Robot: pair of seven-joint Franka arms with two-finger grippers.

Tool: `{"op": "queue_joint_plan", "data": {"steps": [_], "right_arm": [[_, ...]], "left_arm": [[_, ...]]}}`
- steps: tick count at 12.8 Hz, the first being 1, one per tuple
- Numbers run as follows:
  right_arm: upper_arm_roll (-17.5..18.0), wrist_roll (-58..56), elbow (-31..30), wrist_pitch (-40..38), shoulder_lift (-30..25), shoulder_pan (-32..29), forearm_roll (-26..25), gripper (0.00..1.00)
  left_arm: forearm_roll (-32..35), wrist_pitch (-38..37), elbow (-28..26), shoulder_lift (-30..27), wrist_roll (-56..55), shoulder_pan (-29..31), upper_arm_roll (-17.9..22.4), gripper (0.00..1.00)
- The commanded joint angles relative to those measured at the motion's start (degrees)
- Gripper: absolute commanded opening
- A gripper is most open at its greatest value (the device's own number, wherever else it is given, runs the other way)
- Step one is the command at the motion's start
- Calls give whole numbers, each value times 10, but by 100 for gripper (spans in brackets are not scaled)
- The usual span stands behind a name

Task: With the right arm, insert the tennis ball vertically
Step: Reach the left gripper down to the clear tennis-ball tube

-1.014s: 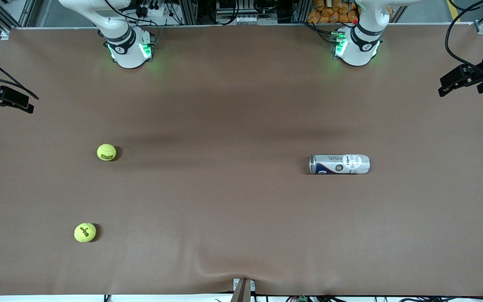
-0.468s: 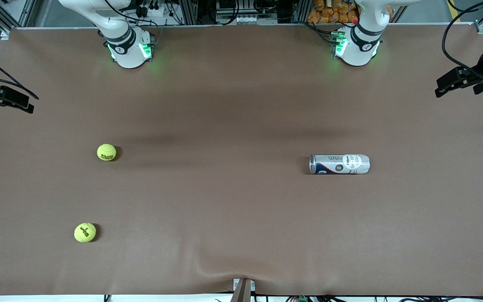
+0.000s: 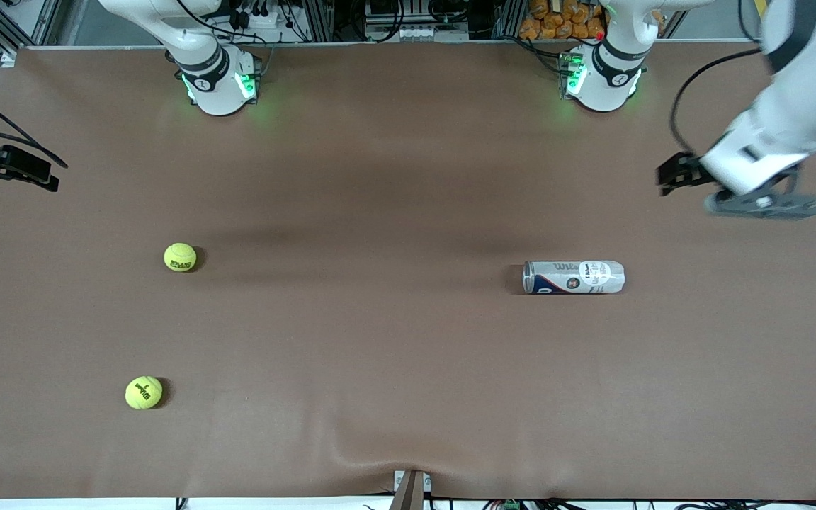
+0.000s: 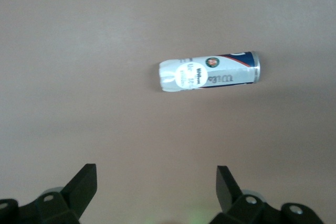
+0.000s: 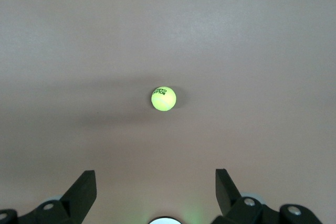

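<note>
Tennis ball, upper: a yellow-green ball [image 3: 180,257] rests on the brown tabletop [image 3: 394,354] toward the right arm's end, dark lettering on its face; the right wrist view shows it too [image 5: 164,98].
Tennis ball, lower: a second yellow-green ball [image 3: 144,392] with Wilson print lies nearer to the front camera than the first, well apart from it, also at the right arm's end.
Ball can: a Wilson tennis ball can [image 3: 573,277] lies on its side toward the left arm's end, well apart from both balls, its long axis running along the tabletop's length. The metal-rimmed end points toward the right arm's end; the clear, crinkled end points away from it. Whether that rimmed mouth is open I cannot make out.
Right claw: the right claw [image 5: 156,192] hangs over the tabletop near its edge at the right arm's end, fingers spread wide with nothing between them. In the front view it shows as a dark shape at the picture's margin [image 3: 4,166].
Left claw: the left claw [image 4: 157,188] is up over the tabletop at the left arm's end, between the left base and the can, jaws wide and empty, its camera looking down on the can [image 4: 209,71].
Arm bases: both white bases glow green along the tabletop's upper edge in the front view.
</note>
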Motion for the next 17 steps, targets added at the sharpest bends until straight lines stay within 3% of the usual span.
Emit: {"op": "queue_joint_plan", "data": {"steps": [1,3,6,11,17], "right_arm": [[-1,-4,-5,1,-7,4,-9,100],[0,-4,-4,0,-7,8,-9,100],[0,-4,-4,2,-7,14,-9,100],[-1,-5,-13,8,-4,17,-9,100],[-3,-5,-34,29,2,4,-8,100]], "left_arm": [[35,40,-38,6,15,2,-34,100],[72,74,-71,16,24,2,-67,100],[88,116,-99,50,52,2,-86,100],[129,191,-144,100,180,4,-87,100],[239,247,-140,191,276,-16,-87,100]]}}
